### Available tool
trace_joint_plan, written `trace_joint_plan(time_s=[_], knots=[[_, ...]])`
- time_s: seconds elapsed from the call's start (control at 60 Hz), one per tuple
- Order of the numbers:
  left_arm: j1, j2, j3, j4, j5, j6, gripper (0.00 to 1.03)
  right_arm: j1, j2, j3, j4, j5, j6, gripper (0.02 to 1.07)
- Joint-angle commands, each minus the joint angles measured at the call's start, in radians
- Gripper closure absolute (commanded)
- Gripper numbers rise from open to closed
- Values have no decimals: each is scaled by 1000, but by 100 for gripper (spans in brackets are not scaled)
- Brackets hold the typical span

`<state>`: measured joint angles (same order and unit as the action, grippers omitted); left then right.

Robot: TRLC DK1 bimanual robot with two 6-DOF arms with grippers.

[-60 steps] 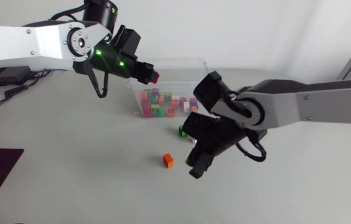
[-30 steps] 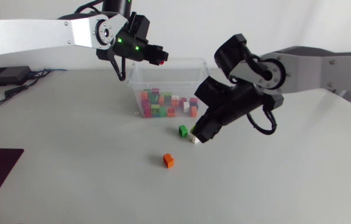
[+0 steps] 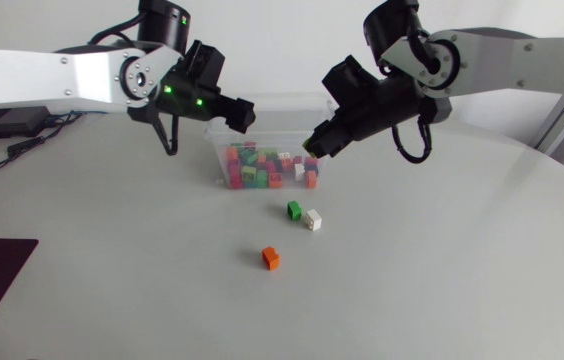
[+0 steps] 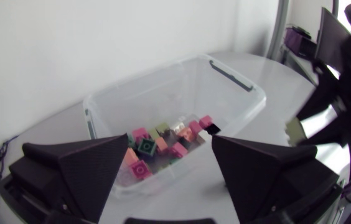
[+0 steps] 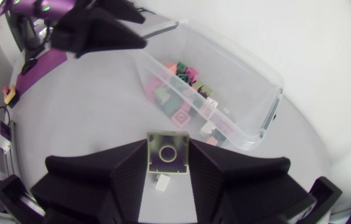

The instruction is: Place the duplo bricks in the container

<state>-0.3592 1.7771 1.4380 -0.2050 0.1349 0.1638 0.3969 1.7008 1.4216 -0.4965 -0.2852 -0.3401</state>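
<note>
Your right gripper (image 3: 314, 146) clenches a brick (image 5: 168, 151); centre it over the container (image 3: 280, 99), then release. Left gripper (image 3: 244, 114) gapes empty.

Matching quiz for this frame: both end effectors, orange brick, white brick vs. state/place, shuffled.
1. left end effector
2. right end effector
3. orange brick
4. white brick

a. loose, beside green brick
b. shut on pale brick
c. open, empty
d. loose, farthest from container

Pairs: 1-c, 2-b, 3-d, 4-a
</note>
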Motion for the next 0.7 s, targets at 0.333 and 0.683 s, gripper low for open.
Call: trace_joint_plan(time_s=[0.333, 0.683], knots=[[-107, -131, -309, -160, 115, 333, 5, -40, 168, 172, 98, -3, 73, 87], [-153, -50, -369, -172, 120, 387, 5, -23, 255, 232, 240, -12, 113, 87]])
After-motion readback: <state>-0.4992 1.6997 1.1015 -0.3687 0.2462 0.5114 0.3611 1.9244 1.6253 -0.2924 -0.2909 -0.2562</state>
